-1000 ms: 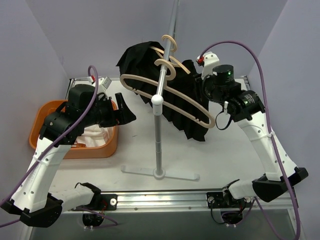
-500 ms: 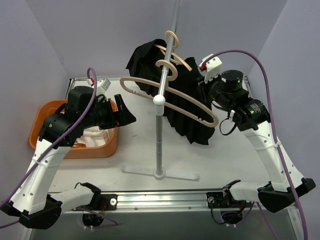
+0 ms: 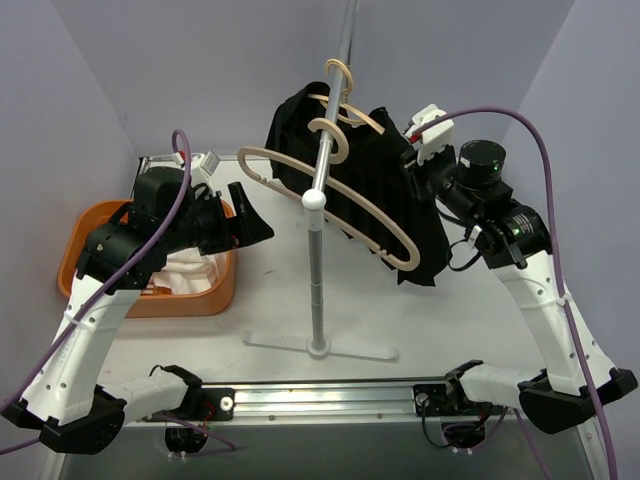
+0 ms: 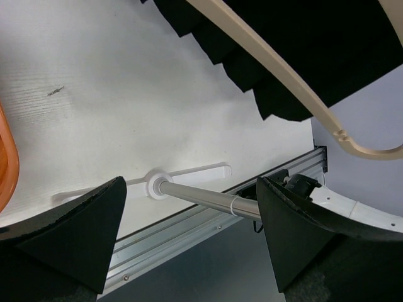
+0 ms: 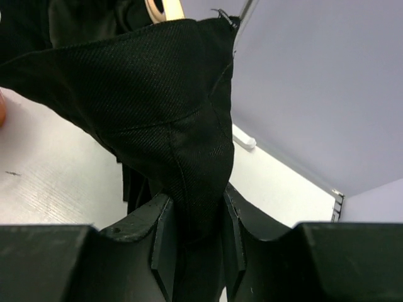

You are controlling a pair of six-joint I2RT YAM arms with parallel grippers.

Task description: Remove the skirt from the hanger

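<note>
- Tabletop [image 3: 270, 310]: white. It carries a stand whose upright pole [image 3: 318, 280] holds a sloping rail overhead. An orange basket [image 3: 225, 285] of pale cloth sits at its left edge.
- Skirt [image 3: 385, 190]: black and pleated. It hangs off the tabletop on the rear hanger [image 3: 357, 116], on the right side of the pole, with its hem loose above the surface.
- Front hanger [image 3: 411, 248]: beige and apparently bare. Its long axis runs on a diagonal from far left to near right, across the front of the skirt. The rear hanger lies roughly parallel to it.
- Right gripper [image 3: 415, 175]: the nearer arm. It stands at the skirt's right edge, just off the right-hand ends of the hangers. In the wrist view the jaws are clamped on a fold of the black cloth [image 5: 192, 157], which rises from them, up and to the left, to the hanger.
- Left gripper [image 3: 250, 225]: jaws spread wide and empty. It is left of the pole and apart from the skirt, looking under the front hanger toward the stand's foot.
- Governing relation (judgement): the cloth lies hanger-ward of the closed jaws. A pull rightward and outward, along the hanger's long axis and off its right end, looks the likeliest way to free the skirt. A pull across that axis would probably only swing the hanger on the rail.
</note>
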